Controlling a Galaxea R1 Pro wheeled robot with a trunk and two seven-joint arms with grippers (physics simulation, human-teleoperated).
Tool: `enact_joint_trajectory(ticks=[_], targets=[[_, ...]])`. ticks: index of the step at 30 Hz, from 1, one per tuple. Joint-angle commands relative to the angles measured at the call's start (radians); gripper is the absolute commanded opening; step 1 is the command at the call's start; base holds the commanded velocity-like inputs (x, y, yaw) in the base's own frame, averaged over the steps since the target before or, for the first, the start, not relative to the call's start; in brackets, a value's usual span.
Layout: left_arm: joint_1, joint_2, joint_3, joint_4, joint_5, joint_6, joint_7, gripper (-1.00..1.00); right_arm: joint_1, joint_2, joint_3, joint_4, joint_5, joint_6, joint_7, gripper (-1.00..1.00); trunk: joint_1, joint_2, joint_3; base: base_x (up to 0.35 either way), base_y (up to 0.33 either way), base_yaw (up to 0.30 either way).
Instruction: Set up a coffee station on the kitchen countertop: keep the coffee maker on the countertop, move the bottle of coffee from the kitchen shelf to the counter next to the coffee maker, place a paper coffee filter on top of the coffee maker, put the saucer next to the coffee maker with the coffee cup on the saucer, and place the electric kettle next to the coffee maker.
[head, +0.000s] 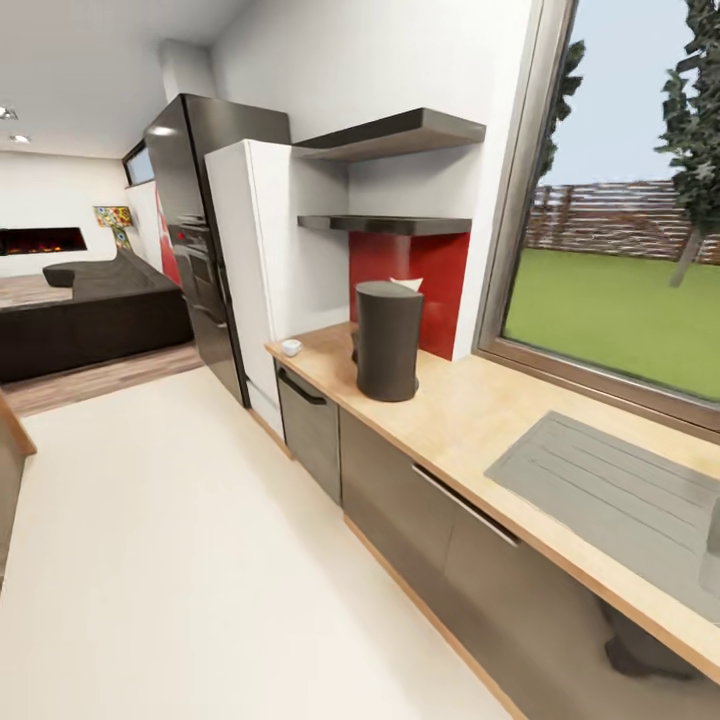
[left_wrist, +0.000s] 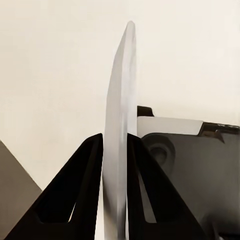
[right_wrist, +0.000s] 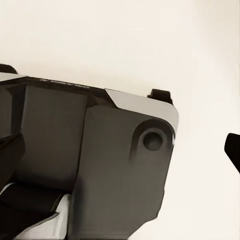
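The left claw (left_wrist: 116, 165) is clenched on the saucer (left_wrist: 120, 125), held edge-up between its fingers. The coffee maker (head: 388, 340) stands far along the surface (head: 470, 400), by the red back wall (well off from both arms). I cannot tell the right claw's state.

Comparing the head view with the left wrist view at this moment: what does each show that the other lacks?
Head view alone: the wooden countertop with a dark coffee maker, a small white cup, the shelves, sink, fridge and window.

Left wrist view alone: the left claw, its black fingers shut on a thin pale saucer seen edge-on, beside the robot's grey base.

Both: the pale floor.
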Motion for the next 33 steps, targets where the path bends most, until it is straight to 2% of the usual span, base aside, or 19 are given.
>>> enact_joint_trajectory(ticks=[1,15,17,20,22,25,33], targets=[[-0.001,0.000,0.009,-0.001,-0.012,0.003,-0.003,-1.00,0.000,0.000,0.009,-0.001,-0.010,0.004,0.001,1.00,0.001,-0.002,-0.003,0.313,0.158,0.259],[-0.001,0.001,0.009,-0.001,-0.011,0.003,-0.002,-1.00,0.012,-0.003,0.008,-0.001,-0.010,0.003,0.009,1.00,0.001,-0.002,-0.012,0.314,0.163,0.237],[-0.001,0.000,0.009,-0.001,-0.011,0.003,-0.003,-1.00,0.018,-0.003,0.008,-0.002,-0.011,-0.001,0.010,1.00,0.001,-0.002,-0.013,0.315,0.182,0.073],[-0.001,0.001,0.010,-0.001,-0.011,0.003,-0.003,-1.00,0.022,-0.006,0.007,-0.001,-0.012,-0.048,0.015,1.00,0.001,-0.002,-0.013,0.315,0.182,0.016],[-0.001,0.001,0.010,-0.001,-0.011,0.003,-0.003,-1.00,0.029,-0.009,0.006,-0.001,-0.012,-0.072,0.042,1.00,0.001,-0.002,-0.013,0.313,0.189,0.003],[-0.001,0.001,0.010,-0.001,-0.011,0.003,-0.003,-1.00,0.038,-0.010,0.006,-0.001,-0.011,-0.079,0.093,1.00,0.001,-0.002,-0.013,0.305,0.206,0.001],[-0.001,0.003,0.010,-0.001,-0.012,0.003,-0.003,-1.00,0.040,-0.006,0.008,-0.002,-0.012,-0.084,0.101,1.00,0.001,-0.002,-0.013,0.281,0.232,0.000]])
